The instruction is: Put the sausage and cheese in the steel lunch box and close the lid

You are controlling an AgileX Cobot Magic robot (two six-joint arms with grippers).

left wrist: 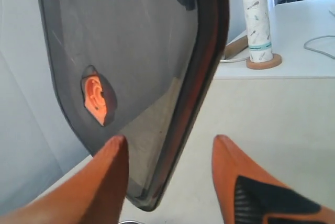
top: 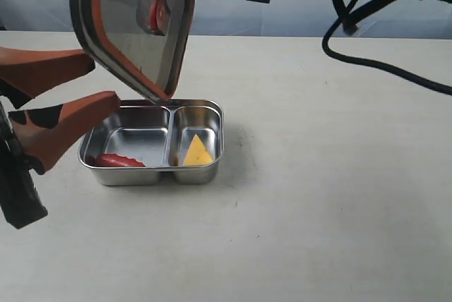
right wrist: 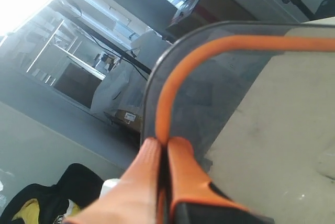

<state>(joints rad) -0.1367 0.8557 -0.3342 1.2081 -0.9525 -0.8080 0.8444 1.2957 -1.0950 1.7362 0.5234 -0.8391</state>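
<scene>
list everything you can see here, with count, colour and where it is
steel lunch box: 1, silver, on the table
sausage: 1, red, larger compartment
cheese: 1, yellow, smaller compartment
lid: 1, smoky dark with orange seal, tilted in the air above the box
table: 1, off-white
cable: 1, black, right side of exterior view
paper towel roll: 1, white patterned, upright in the background
left tool: 1, orange, open, beside the box
right tool: 1, orange, shut on the lid's edge
</scene>
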